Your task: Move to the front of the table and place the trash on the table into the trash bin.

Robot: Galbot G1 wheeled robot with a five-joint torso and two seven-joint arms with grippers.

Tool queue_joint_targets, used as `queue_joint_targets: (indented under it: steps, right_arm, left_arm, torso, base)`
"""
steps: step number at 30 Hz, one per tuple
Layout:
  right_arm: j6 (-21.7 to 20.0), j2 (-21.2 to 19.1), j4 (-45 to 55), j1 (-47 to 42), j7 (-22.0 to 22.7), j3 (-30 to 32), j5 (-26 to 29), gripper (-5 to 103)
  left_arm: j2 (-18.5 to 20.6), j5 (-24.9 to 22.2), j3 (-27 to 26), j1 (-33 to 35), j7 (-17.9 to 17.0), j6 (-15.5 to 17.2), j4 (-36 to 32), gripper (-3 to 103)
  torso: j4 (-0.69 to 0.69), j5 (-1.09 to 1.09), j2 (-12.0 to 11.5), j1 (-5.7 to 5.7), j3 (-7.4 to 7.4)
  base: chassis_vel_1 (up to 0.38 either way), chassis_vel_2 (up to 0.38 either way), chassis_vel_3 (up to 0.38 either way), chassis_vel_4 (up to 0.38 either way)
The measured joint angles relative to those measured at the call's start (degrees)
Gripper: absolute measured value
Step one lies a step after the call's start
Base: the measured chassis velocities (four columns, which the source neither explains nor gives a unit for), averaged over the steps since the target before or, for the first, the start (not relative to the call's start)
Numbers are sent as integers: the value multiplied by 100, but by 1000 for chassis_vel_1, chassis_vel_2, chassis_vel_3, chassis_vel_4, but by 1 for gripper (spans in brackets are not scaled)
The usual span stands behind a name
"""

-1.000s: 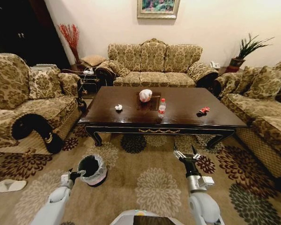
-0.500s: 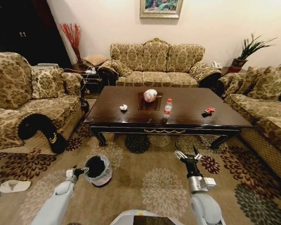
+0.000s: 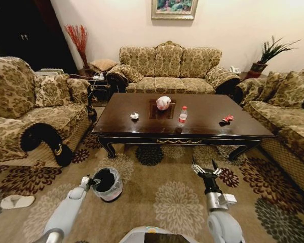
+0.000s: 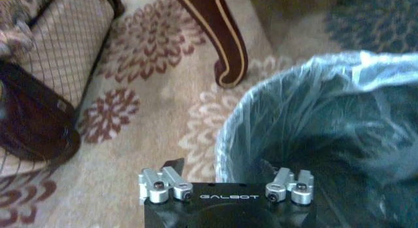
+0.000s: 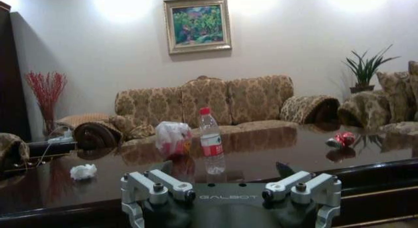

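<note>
A living room with three patterned sofas point(image 3: 167, 63) around a floral carpet point(image 3: 167, 202); the dark table point(image 3: 202, 124) stands in the middle, ahead of the robot.

The left gripper point(image 3: 93, 181) is low over the carpet, touching or almost touching the rim of the bin point(image 3: 107, 184). Its fingers are still mostly spread, just starting to close; in the left wrist view the gripper point(image 4: 225, 164) shows its mount, and the tips are dark against the liner. That view looks down into the bin point(image 4: 313, 135): the pale plastic bag folds over the rim, and the inside is dark, with no trash that I can make out. A curved table leg point(image 4: 225, 42) stands just beside the bin.

The right gripper point(image 3: 206, 167) is held up above the carpet, short of the table front, with its two fingers spread and nothing between them. In the right wrist view this gripper point(image 5: 225, 170) faces the table point(image 5: 274, 149) nearly at the height of its top, so the trash is seen from the side.

All four pieces lie on the table, well apart from both grippers. The bottle point(image 3: 182, 115) stands upright near the middle, almost straight ahead of the right gripper. The lump point(image 3: 163, 103) is behind it, on the square inlay. The paper wad point(image 3: 135, 116) lies to the left, the red wrapper point(image 3: 227, 119) to the right.
</note>
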Motion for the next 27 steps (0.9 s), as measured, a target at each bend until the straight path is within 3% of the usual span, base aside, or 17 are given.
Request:
queue_joint_targets:
  steps: [1,2,5,10,13,14,16,19,27]
  right_arm:
    - [1,9,-2,-1,5,0,1,100]
    - [1,15,-4,0,10,1,2,100]
    - [1,16,-6,9,12,3,4,100]
    - [1,26,-26,16,14,4,4,100]
    - [1,28,-29,15,16,-9,2,100]
    - [1,28,-29,18,19,-13,-1,100]
    - [1,28,-29,20,20,-13,-1,100]
    - [2,32,-17,26,20,-8,0,100]
    - [20,52,29,-45,28,15,0,100]
  left_arm:
    - [7,44,6,-8,21,75,3,78]
    - [20,102,10,-27,82,126,30,68]
    - [39,127,11,-35,198,140,54,62]
    - [111,135,0,-8,509,152,32,40]
    - [133,122,-11,-3,518,167,24,35]
    - [147,110,-17,-5,518,183,24,24]
    - [153,111,-17,-5,527,187,24,24]
    - [192,98,-7,-3,645,227,17,10]
    - [162,-29,-51,44,687,272,-79,5]
  torso:
    - [0,0,0,0,0]
    - [0,1,0,-1,0]
    - [0,1,0,-1,0]
    - [0,0,0,0,0]
    - [0,1,0,0,0]
    - [0,0,0,-1,0]
    - [-1,-1,0,0,0]
    - [0,3,0,0,0]
    - [1,2,0,-1,-1]
  base:
    - [0,0,0,0]
    - [0,0,0,0]
    - [0,0,0,0]
    - [0,0,0,0]
    - [0,0,0,0]
    - [0,0,0,0]
    - [0,0,0,0]
    - [0,0,0,0]
    - [0,0,0,0]
